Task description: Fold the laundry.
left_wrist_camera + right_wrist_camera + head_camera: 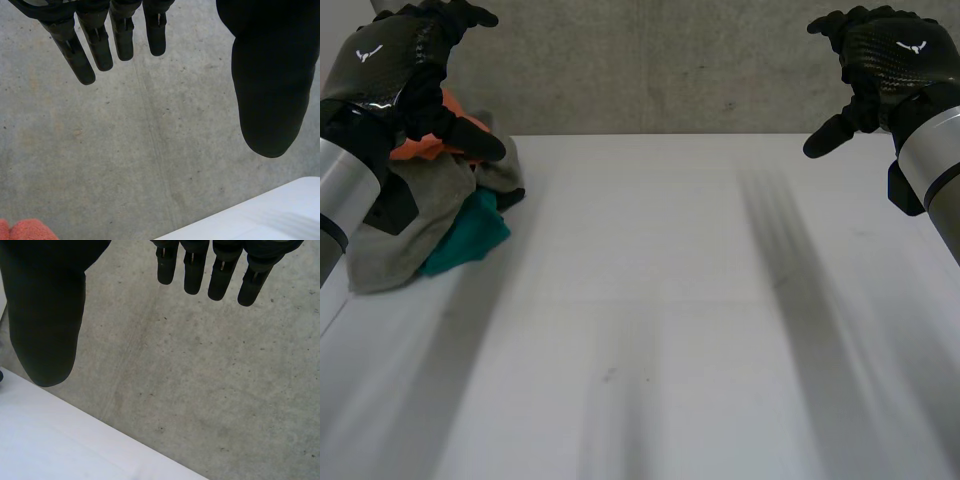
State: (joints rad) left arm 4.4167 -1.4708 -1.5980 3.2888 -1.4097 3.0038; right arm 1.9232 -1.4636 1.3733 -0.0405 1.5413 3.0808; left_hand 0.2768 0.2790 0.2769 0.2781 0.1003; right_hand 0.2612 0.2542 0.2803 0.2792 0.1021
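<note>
1. Table [650, 340]: white, flat. The laundry sits only at its far left corner.

2. Laundry pile [430, 220]: a loose heap at the far left of the table, close to the left edge.
- Grey cloth [405, 235]: the largest piece, spilling nearest.
- Teal cloth [470, 235]: pokes out from under the grey cloth on the side toward the table's middle.
- Orange cloth [420, 150]: on top, at the back of the heap.
- Handling, as a judgement: light, soft and limp. The pieces will sag and drag their neighbours if pulled from the middle, and nothing is fragile or slippery.
- Best hold: pinch one free edge or corner of a single piece. The orange cloth on top looks easiest to lift clear; the spilling hem of the grey cloth is the next choice.

3. Left hand [395, 55]: raised above the back of the pile, with the orange cloth just below and beside it. Its fingers [82, 52] are straight, the thumb is spread wide, and it holds nothing. The left wrist view suggests it is not touching the cloth.

4. Right hand [885, 50]: raised over the far right of the table, well apart from the pile. It is released, with fingers [192, 270] extended, thumb apart and nothing in it.

5. Concrete wall [650, 65]: grey, beyond the table's far edge.
</note>
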